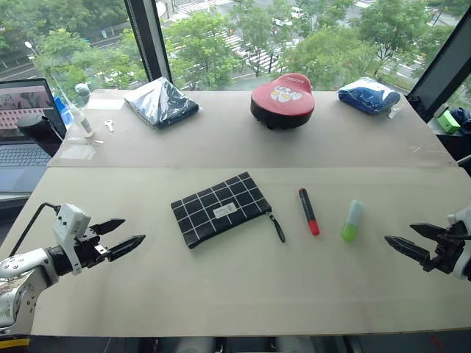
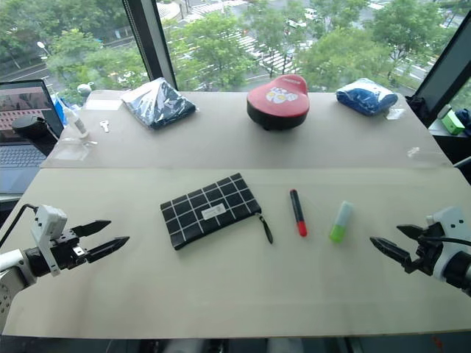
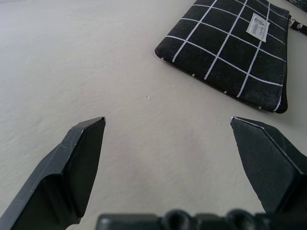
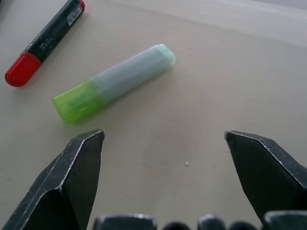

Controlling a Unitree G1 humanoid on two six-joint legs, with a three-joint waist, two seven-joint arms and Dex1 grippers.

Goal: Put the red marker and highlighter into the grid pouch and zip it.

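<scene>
The grid pouch (image 1: 219, 209) lies flat at the table's middle, black with white lines and a small white label, its zipper strap (image 1: 277, 227) trailing toward the right. Right of it lies the red marker (image 1: 308, 211), a black barrel with a red end. Further right is the highlighter (image 1: 352, 220), green with a pale cap. My left gripper (image 1: 121, 235) hovers open over the table left of the pouch, with nothing between its fingers. My right gripper (image 1: 412, 240) stands open right of the highlighter. The right wrist view shows the highlighter (image 4: 113, 82) and the marker (image 4: 45, 40) just ahead of the open fingers.
At the table's far edge sit a dark plastic-wrapped bundle (image 1: 161, 101), a red and black case (image 1: 282, 101) and a blue wrapped bundle (image 1: 368, 94). A laptop (image 1: 23, 121) and a small bottle (image 1: 83, 110) stand at the far left.
</scene>
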